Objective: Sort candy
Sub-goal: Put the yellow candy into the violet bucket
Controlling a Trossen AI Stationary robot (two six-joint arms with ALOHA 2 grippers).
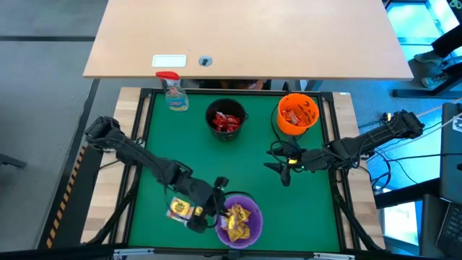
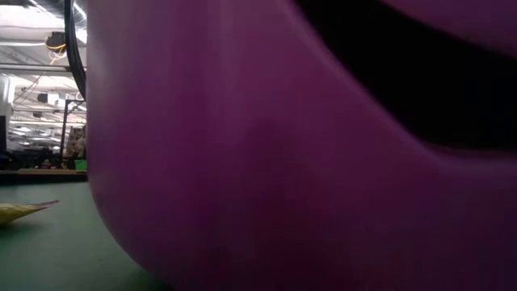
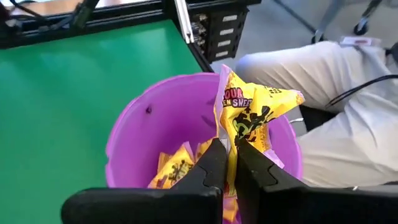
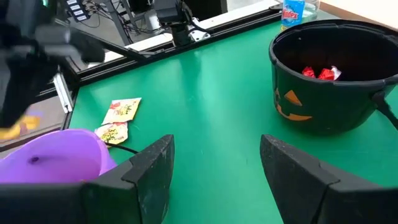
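A purple bowl (image 1: 249, 232) with yellow candy packets in it stands at the table's near edge. My left gripper (image 3: 227, 167) is over its rim, shut on a yellow candy packet (image 3: 252, 109) with red print. Two more yellow packets (image 4: 121, 111) lie flat on the green mat just left of the bowl. A black bowl (image 1: 226, 119) holds red candy, and an orange bowl (image 1: 297, 114) holds orange candy. My right gripper (image 4: 214, 168) hangs open above the mat, right of centre, with nothing between its fingers. My left gripper pinches the yellow packet by one end (image 3: 229, 144) between its two fingers. The fingers come slanting down from the table's left. The rest of the packet sticks out past the fingertips, crumpled and lifted clear over the purple bowl's opening (image 3: 180, 130).
A spray bottle (image 1: 173, 92) with a red trigger stands at the far left corner of the mat. A black frame rail (image 1: 339, 180) borders the mat. In the left wrist view, a person's clothed leg (image 3: 336, 81) shows beyond the near edge. Open green mat (image 1: 238, 162) lies mid-table.
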